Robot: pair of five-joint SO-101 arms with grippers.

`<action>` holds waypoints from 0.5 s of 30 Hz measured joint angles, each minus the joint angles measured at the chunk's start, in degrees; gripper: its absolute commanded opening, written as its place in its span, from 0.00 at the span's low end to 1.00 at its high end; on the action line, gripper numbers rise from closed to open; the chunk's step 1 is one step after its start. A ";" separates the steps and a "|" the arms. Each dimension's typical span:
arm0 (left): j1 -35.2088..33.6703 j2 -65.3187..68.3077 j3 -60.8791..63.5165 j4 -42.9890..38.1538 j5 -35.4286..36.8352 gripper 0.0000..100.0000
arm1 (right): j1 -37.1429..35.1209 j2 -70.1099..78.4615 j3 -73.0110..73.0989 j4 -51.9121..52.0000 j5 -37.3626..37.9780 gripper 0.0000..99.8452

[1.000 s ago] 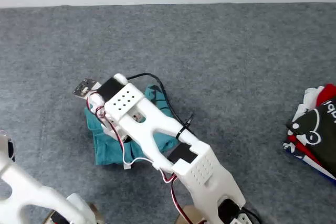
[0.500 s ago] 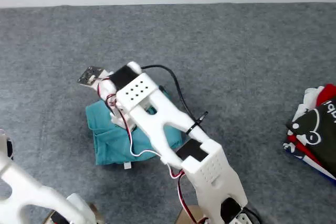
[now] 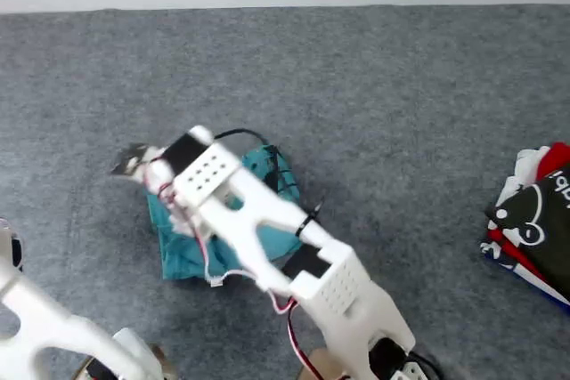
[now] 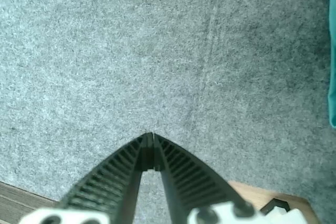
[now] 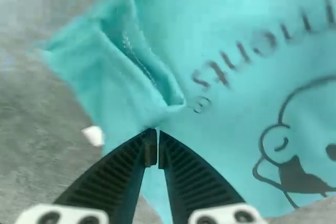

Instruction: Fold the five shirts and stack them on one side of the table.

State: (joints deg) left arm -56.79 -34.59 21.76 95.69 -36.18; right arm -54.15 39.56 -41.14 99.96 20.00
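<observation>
The teal shirt (image 3: 183, 251) lies on the grey desk (image 3: 356, 86), left of the middle and toward the near side, folded down to a small, roughly square bundle. Its upper face carries a dark line drawing of a cartoon figure with a row of dark letters beside it, seen in the right wrist view (image 5: 236, 51). One edge there is turned over into a loose, slightly gaping flap, and a small white tag (image 5: 93, 136) sticks out from the bundle's border onto the desk. The right arm (image 3: 267, 220) stretches from the near edge across the shirt and covers much of it. The right hand (image 5: 152, 148) sits over the flap's edge with its ribbed fingers pressed together; whether cloth is caught between them cannot be told. At the right edge of the desk, well apart, rests a stack of folded shirts (image 3: 534, 220) showing black, white, red and blue layers. The left arm (image 3: 44, 327) stands at the near left corner, its left hand (image 4: 152, 153) pressed together above bare desk.
</observation>
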 measured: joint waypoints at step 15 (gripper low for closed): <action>0.00 0.00 1.41 -1.05 -0.35 0.01 | 10.20 -0.44 -6.24 0.53 0.00 0.01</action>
State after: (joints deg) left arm -56.79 -34.59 23.16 94.64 -36.53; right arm -43.96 39.12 -47.38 100.48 20.00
